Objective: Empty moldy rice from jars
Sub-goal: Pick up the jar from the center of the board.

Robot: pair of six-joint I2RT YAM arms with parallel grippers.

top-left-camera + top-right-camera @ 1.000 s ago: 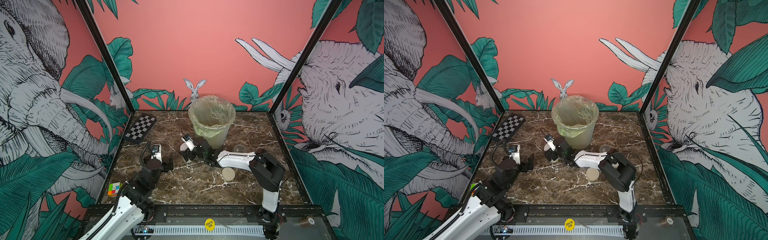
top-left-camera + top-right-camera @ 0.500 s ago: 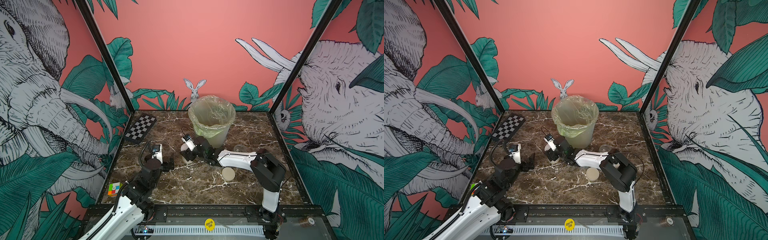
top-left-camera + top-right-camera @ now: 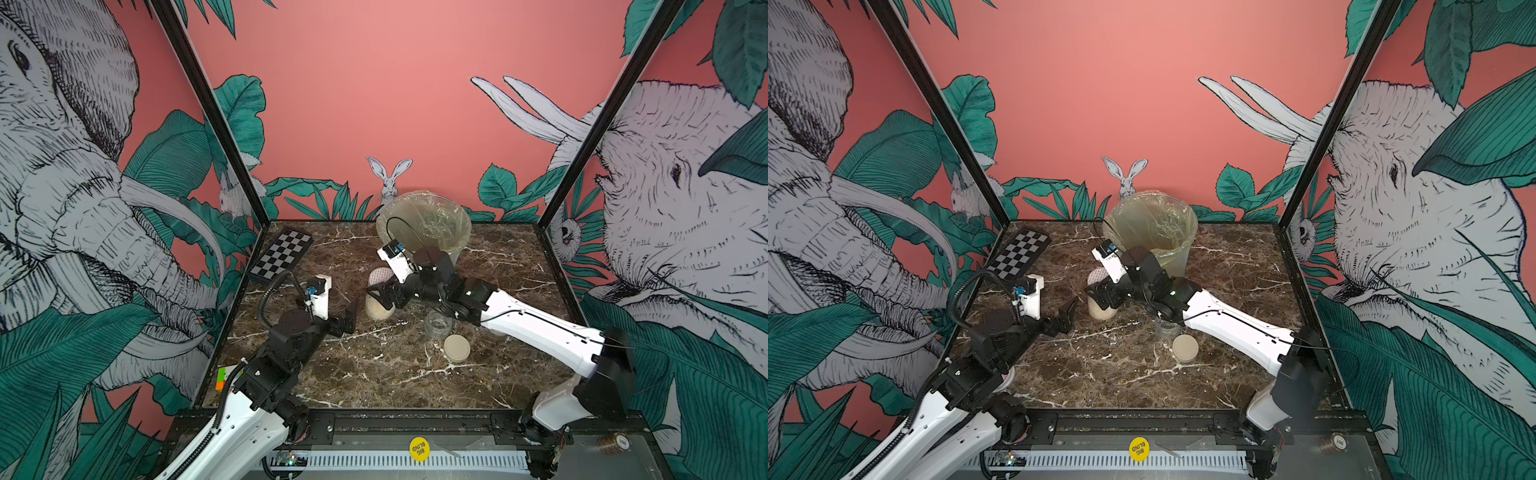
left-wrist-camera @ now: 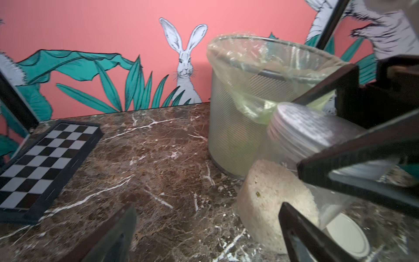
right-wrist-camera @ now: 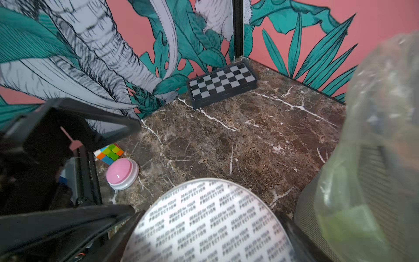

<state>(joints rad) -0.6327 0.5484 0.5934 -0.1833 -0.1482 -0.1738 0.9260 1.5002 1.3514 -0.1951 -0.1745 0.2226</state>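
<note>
In a top view, the right gripper (image 3: 383,297) hid much of the tall jar (image 3: 376,311) beside the bin (image 3: 457,241). Its jaws had narrowed onto the jar within the last second.

Left wrist view: the left gripper (image 4: 208,207) gaped wide and empty. Beige, clumped moldy rice (image 4: 267,192) filled the jar's lower part.

Right wrist view: of the jar, only the white printed lid (image 5: 208,222) showed, cut off.

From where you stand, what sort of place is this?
Most likely a robot test booth, not a kitchen: printed jungle-mural walls on black frame posts box in a marble-look tabletop, two white robot arms rise from its front edge, and props lie about: a chessboard and a puzzle cube.
</note>
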